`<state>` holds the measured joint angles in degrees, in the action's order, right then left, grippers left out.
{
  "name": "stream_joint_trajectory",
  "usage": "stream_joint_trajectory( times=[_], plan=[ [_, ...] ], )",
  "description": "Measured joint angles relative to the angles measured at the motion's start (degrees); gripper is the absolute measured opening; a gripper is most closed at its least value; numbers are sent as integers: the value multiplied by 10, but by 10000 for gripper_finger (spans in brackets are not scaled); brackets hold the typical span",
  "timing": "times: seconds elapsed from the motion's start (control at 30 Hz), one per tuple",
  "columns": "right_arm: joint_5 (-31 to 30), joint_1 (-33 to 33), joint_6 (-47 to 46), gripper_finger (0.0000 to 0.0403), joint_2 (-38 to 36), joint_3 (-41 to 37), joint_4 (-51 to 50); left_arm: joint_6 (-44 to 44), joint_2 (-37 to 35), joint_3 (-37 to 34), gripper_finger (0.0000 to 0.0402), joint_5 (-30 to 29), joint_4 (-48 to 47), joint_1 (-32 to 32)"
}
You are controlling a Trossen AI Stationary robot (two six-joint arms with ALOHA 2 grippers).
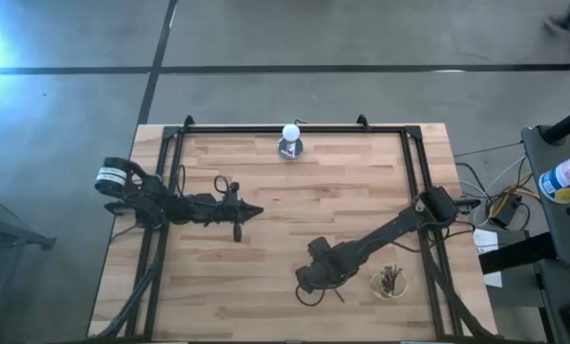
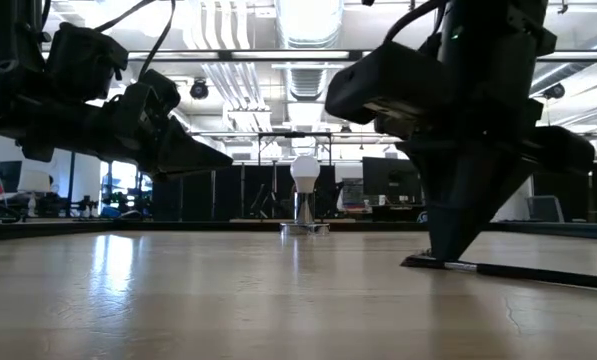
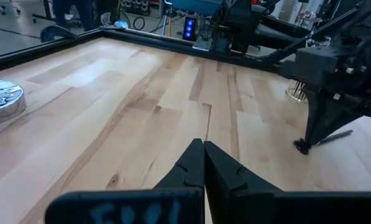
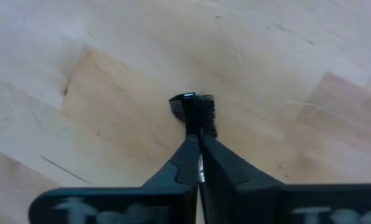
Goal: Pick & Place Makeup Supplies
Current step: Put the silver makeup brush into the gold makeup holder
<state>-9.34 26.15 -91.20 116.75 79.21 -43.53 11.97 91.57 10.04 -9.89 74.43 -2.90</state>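
My right fingers (image 4: pixel 199 163) are shut just above a light, thin, stiff, slippery makeup brush (image 4: pixel 195 112) beside its bristles; left fingers (image 3: pixel 203 163) together.

Light wooden table (image 1: pixel 294 210) carrying a white ball on a round base (image 1: pixel 290 141), a brush (image 2: pixel 538 271), and a small cup of brushes (image 1: pixel 390 282).

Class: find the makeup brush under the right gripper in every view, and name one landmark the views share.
High: makeup brush at the right gripper.
Low: lying right.
Left wrist: far right.
Right wrist: bristle head centre.
Landmark: white ball, only its base in the left wrist view, not in the right.
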Motion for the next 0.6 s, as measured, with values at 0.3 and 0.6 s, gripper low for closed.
stream_joint_trajectory(
  times=[0.3,0.6],
  plan=[
    [-48,3,57,8,-42,2,-2,1,0,0,0,0,-1,0],
    [-56,7,88,9,-81,2,-3,7,0,0,0,18,1,0]
  ],
)
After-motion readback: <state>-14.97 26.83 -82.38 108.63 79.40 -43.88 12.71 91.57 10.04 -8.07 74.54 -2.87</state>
